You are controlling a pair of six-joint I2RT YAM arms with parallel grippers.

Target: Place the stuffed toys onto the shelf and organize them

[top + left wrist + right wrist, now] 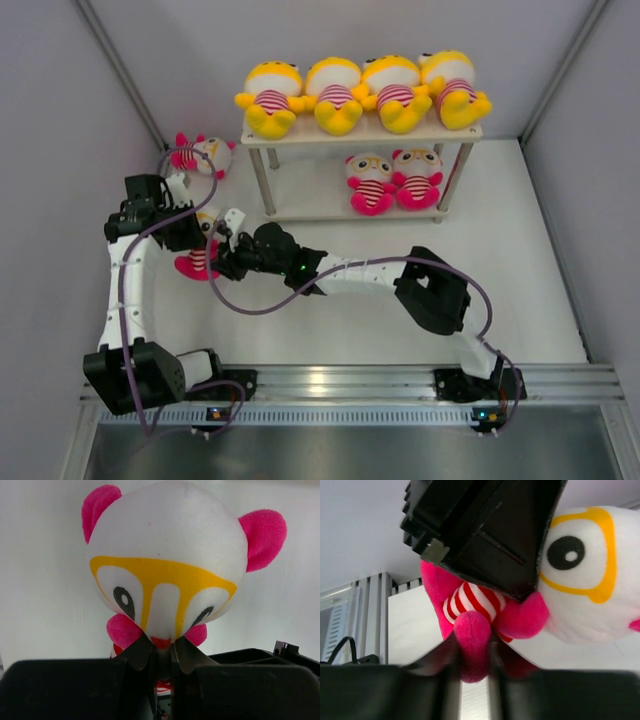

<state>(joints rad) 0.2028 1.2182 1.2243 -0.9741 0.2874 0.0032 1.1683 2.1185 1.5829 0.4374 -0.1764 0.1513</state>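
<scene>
Pink plush fills both wrist views: the pink doll (165, 555), white-faced with a yellow mask and pink ears, is caught between the two arms above the left side of the counter (540, 270). The left hand (161, 647) is clenched just under the doll's head, its dark fingers (140, 652) pressed in on either side of the red mouth. The right hand (472, 647) reaches in from the other side and is closed around one pink leg (472, 630), a finger touching each side of it, with the red-and-white striped shirt just above. From overhead, the doll hangs in front of the shelf's left end, apart from it, the wrists of both arms crowding over it. The shelf (300, 138) stands at the far side of the counter; its top tier carries four yellow dolls (335, 95) side by side, feet toward the arms. Its lower tier holds two lower-tier dolls (370, 182), pink-limbed, touching each other at the right half of the board. A loose doll (200, 155), also pink-limbed, lies on the counter just left of the shelf.
</scene>
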